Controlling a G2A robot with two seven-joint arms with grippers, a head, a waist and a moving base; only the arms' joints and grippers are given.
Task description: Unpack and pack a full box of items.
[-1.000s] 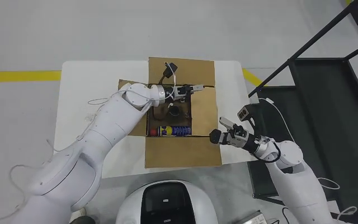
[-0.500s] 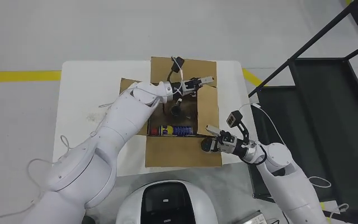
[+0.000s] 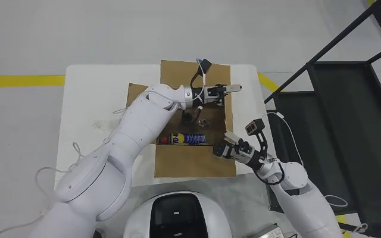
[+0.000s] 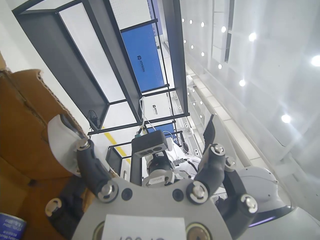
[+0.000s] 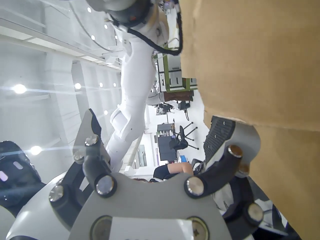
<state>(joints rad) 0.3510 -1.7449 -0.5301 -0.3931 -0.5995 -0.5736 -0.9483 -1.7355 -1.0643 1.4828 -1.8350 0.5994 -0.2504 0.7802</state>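
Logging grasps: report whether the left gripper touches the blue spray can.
Apart. In the top view the left gripper hangs over the box's far side; the blue spray can lies inside, a plain gap between.

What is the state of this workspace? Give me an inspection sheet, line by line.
surface: white table, bearing an open cardboard box.
job's things: blue spray can lying in the box; small dark items beside it, too small to name.
clutter: nothing seen.
grippers: left gripper open and empty over the box's far flap; right gripper open at the flap nearest the robot.
cables: black cable looped at the left wrist; white cable by the right arm.
surroundings: black metal rack beside the table; yellow floor line.
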